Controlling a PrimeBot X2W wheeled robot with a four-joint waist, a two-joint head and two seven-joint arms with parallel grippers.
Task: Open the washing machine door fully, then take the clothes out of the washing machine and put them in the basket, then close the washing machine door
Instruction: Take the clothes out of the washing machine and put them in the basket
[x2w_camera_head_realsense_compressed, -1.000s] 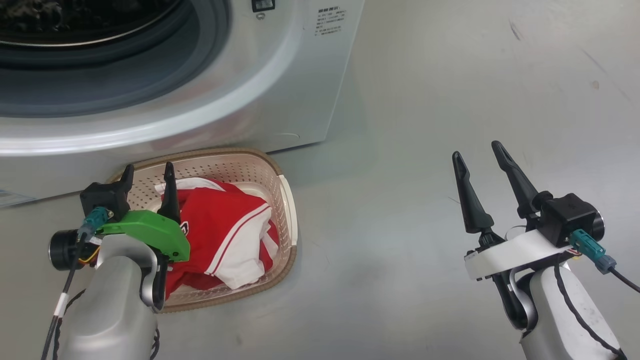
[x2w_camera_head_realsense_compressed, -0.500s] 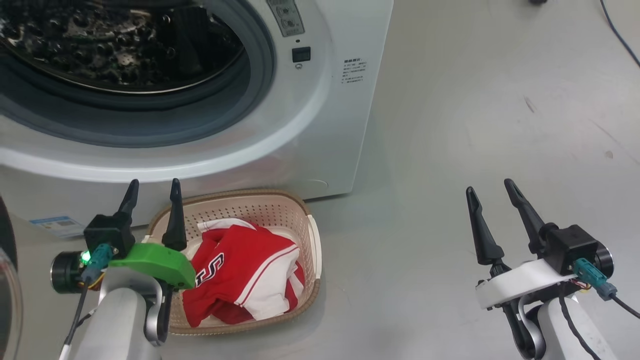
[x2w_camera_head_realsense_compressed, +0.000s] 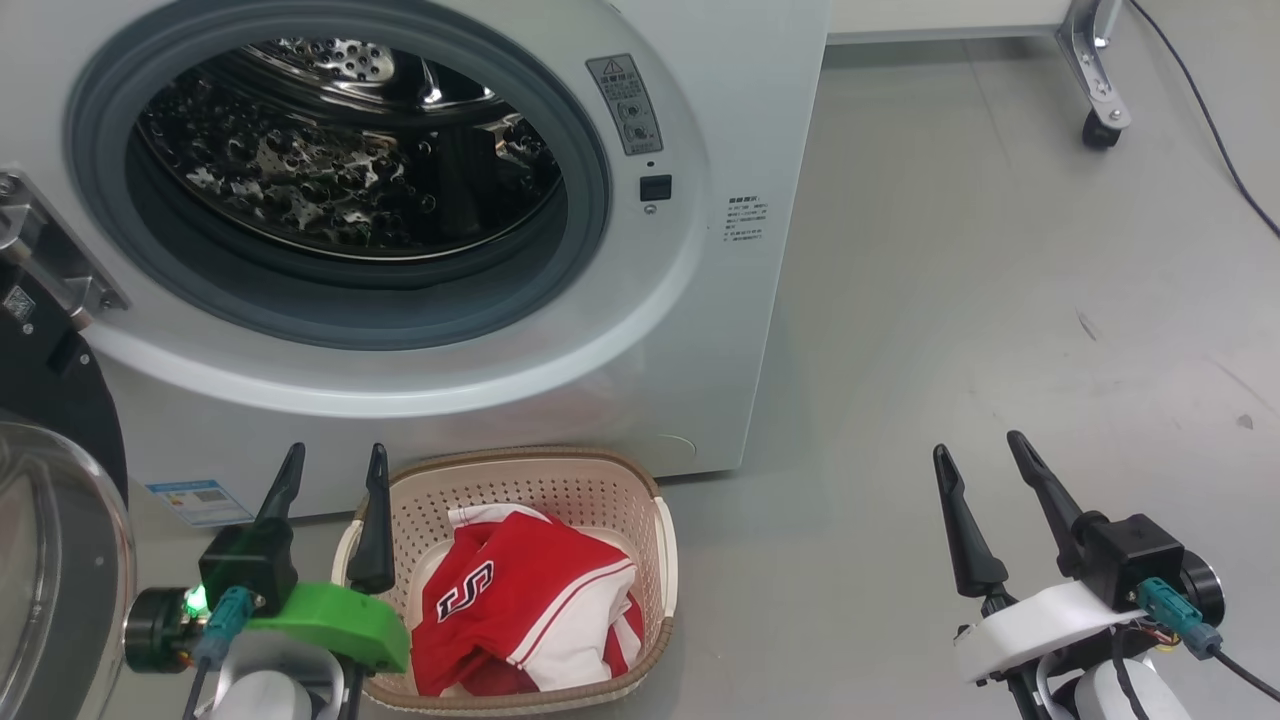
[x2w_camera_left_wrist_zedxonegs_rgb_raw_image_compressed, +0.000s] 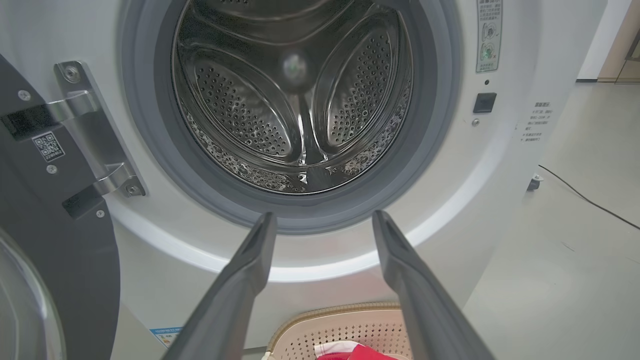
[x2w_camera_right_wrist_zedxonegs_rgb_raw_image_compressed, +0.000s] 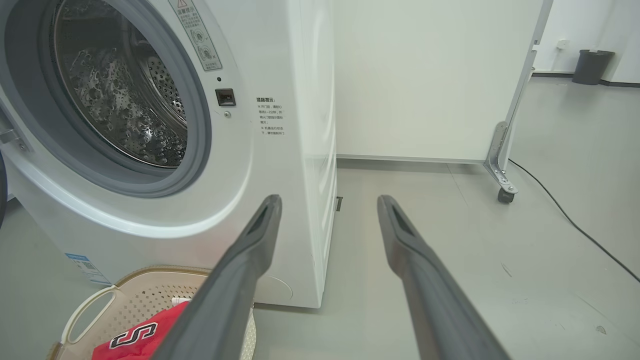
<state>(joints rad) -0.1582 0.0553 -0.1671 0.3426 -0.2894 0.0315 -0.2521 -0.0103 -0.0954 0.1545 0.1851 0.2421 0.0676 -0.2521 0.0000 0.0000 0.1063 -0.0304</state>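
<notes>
The white washing machine stands open, and its steel drum looks empty. The washing machine door is swung wide at the left edge, black rim and glass bowl showing. The red and white clothes lie in the cream basket on the floor in front of the machine. My left gripper is open and empty beside the basket's left rim. In the left wrist view the left gripper points at the drum. My right gripper hovers open and empty over bare floor, far right of the basket.
A white panel on a caster stands behind the machine at the right, with a black cable trailing over the grey floor. A dark bin sits far back. Open floor lies to the right of the machine.
The head camera has tilted up, bringing the whole drum opening and the door's edge into view. Both grippers stay open and empty, and the clothes stay in the basket.
</notes>
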